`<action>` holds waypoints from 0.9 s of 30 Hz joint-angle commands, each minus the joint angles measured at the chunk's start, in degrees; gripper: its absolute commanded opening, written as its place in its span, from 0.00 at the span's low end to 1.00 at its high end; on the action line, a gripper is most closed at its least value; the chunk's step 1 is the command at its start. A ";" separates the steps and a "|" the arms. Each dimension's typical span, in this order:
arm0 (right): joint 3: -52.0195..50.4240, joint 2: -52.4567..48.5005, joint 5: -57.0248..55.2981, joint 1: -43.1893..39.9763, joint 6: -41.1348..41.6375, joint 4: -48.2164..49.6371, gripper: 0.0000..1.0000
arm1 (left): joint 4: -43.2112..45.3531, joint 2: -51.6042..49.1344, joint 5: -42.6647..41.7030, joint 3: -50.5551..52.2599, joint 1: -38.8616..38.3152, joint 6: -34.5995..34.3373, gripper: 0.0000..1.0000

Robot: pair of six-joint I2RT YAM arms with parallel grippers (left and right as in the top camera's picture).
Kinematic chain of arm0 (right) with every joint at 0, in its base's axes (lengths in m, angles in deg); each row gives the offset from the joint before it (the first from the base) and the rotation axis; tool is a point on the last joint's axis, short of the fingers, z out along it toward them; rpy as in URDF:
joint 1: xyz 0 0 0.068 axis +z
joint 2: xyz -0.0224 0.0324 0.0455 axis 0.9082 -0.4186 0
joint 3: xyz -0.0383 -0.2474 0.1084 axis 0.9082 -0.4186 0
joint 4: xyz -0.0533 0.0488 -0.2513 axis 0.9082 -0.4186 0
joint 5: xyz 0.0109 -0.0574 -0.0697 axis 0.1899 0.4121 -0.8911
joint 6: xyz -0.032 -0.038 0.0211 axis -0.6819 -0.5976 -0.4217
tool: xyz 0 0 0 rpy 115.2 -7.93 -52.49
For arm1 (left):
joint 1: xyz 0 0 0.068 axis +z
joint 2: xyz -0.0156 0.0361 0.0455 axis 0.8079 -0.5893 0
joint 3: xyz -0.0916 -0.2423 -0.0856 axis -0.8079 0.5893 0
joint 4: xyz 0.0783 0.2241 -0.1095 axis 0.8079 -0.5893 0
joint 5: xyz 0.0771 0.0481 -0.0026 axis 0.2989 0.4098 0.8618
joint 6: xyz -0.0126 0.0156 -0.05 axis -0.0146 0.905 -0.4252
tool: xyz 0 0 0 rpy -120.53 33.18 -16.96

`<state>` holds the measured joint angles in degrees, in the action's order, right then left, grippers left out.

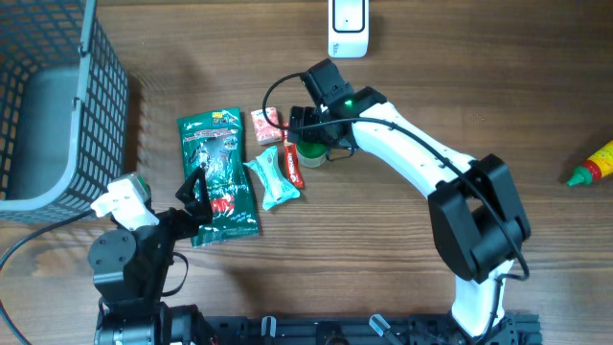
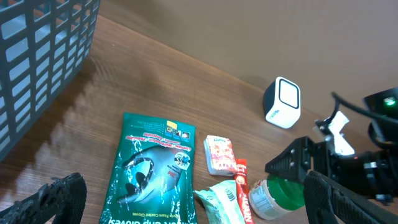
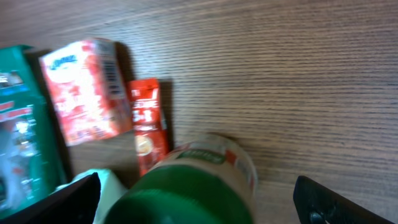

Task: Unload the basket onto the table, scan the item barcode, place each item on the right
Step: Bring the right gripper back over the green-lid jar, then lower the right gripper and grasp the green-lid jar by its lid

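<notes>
Quickly, left to right, everything placed against the green-lidded jar (image 3: 189, 180):
- grey wire basket (image 1: 57, 105): far left of the jar, at the table (image 1: 431, 77) edge.
- left gripper (image 1: 196, 196): well left of the jar and nearer the robot base, jaws spread wide with nothing between them, hanging over the lower part of the glove pack.
- green glove pack (image 1: 218, 158): left of the jar, lying flat.
- teal pouch (image 1: 273, 180): just left of the jar, between it and the glove pack.
- red-and-white box (image 1: 266, 126): left of the jar on the far side, barcode on its side face in the right wrist view.
- red sachet (image 1: 291, 165): right beside the jar on its left; cannot tell if they touch.
- jar, the task item: mid-table, green lid toward the right wrist camera; upright or tilted, cannot tell.
- right gripper (image 1: 311, 132): directly over the jar, fingers wide apart on either side of it, gap showing both sides, not clamped.
- white scanner (image 1: 348, 27): beyond the jar, at the far table edge.
- red-and-yellow bottle (image 1: 594, 165): far right of the jar, lying down.
</notes>
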<state>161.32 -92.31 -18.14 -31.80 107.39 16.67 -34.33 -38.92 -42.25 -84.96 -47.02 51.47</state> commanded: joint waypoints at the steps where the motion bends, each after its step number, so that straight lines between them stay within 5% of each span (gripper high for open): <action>1: 1.49 -2.54 -1.66 0.39 -2.54 0.07 1.00 | 0.13 -0.09 0.55 0.68 0.39 0.72 1.00; 4: 1.49 -3.69 -2.14 1.03 -4.59 -1.14 0.99 | 0.13 -0.07 0.55 0.68 0.39 0.72 1.00; 8: 1.49 -4.00 -3.63 0.98 -6.91 -4.61 0.76 | 0.02 -0.07 0.55 0.68 0.39 0.72 1.00; 11: 1.49 -3.82 -3.98 0.98 -11.58 -6.43 0.69 | -0.42 -0.07 0.55 0.68 0.39 0.72 1.00; 20: 3.06 -1.25 -6.54 0.98 -34.95 -15.02 0.69 | -8.11 -0.07 0.55 0.68 0.39 0.72 1.00; 24: 5.14 1.40 -14.62 1.16 -40.00 -17.97 0.84 | -14.19 -0.07 0.57 0.68 0.39 0.72 1.00; 27: 7.10 3.45 -17.05 1.20 -39.58 -19.41 0.87 | -18.12 -0.07 0.57 0.68 0.39 0.72 1.00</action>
<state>165.14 -93.27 -29.90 -30.84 71.29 -1.97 -49.76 -38.92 -42.23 -84.87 -47.02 51.47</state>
